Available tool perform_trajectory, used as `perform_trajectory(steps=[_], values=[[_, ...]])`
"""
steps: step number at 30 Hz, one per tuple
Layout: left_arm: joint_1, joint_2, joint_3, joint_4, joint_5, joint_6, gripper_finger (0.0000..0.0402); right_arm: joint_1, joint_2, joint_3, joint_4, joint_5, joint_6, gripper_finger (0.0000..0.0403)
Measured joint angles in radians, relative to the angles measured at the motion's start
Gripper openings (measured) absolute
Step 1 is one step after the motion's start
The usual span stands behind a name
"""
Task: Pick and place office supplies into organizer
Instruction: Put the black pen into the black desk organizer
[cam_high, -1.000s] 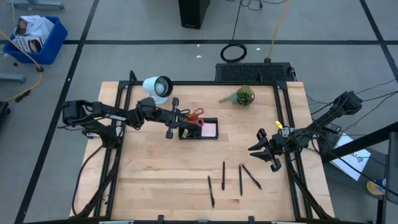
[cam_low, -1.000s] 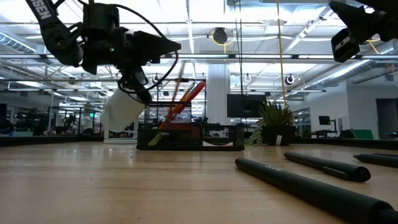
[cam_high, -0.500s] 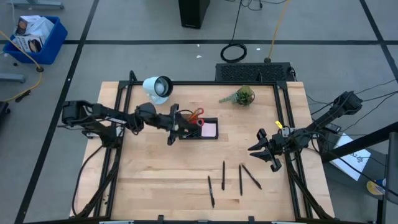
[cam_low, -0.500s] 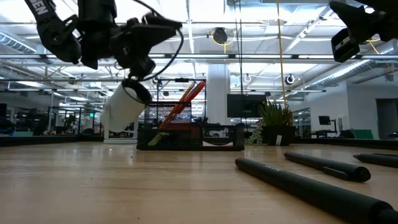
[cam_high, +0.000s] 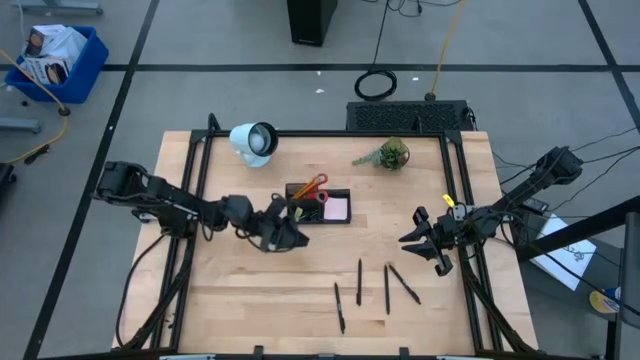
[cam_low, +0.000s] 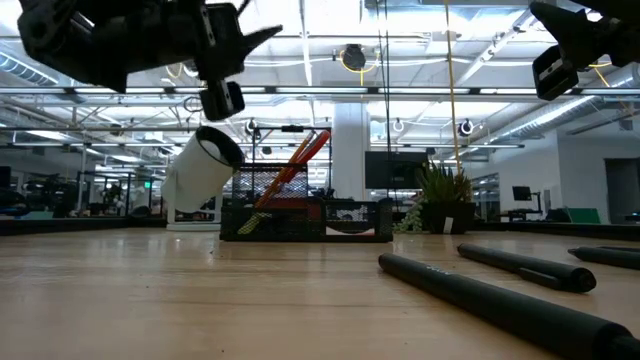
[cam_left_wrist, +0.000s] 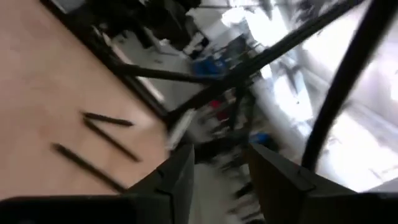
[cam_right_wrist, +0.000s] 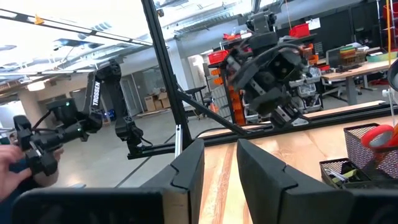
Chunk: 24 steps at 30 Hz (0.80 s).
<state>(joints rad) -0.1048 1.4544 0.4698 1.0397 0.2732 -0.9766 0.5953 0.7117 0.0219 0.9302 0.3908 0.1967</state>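
Observation:
The black organizer (cam_high: 320, 205) stands mid-table and holds red-handled scissors (cam_high: 314, 186), a pink sticky-note pad (cam_high: 336, 209) and orange pencils (cam_low: 292, 162) that lean out of it. Several black pens (cam_high: 360, 282) lie flat on the wood nearer the front edge. My left gripper (cam_high: 298, 238) hovers level just near-left of the organizer, open with nothing between its fingers (cam_left_wrist: 180, 177). At the table's right side waits my right gripper (cam_high: 404, 240), above the table and open on nothing (cam_right_wrist: 221, 168).
A white round lamp (cam_high: 252, 140) and a small green plant (cam_high: 390, 153) stand along the far edge, and a black mesh panel (cam_high: 408, 117) lies behind them. Black rails (cam_high: 190, 200) run along both table sides. In the right wrist view a person's hand (cam_right_wrist: 18, 163) shows beyond the table.
My left gripper has drawn away from the organizer's left end toward the table's near edge and has rolled about its own pointing line. The organizer and its contents stand as before.

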Motion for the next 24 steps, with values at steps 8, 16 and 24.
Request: perform_trajectory(steps=[8,16,24], values=[[-0.086,0.000,0.000,-0.250,-0.048,0.209,0.0128,0.000,0.000,0.000,0.000,0.000,0.000,0.0089],[-0.179,0.001,0.000,-0.442,-0.403,0.447,0.0118,0.000,0.000,0.000,0.000,0.000,0.000,0.0089],[-0.347,0.000,0.000,-0.284,-0.517,0.740,0.0118,0.000,0.000,0.000,0.000,0.000,0.000,0.0089]])
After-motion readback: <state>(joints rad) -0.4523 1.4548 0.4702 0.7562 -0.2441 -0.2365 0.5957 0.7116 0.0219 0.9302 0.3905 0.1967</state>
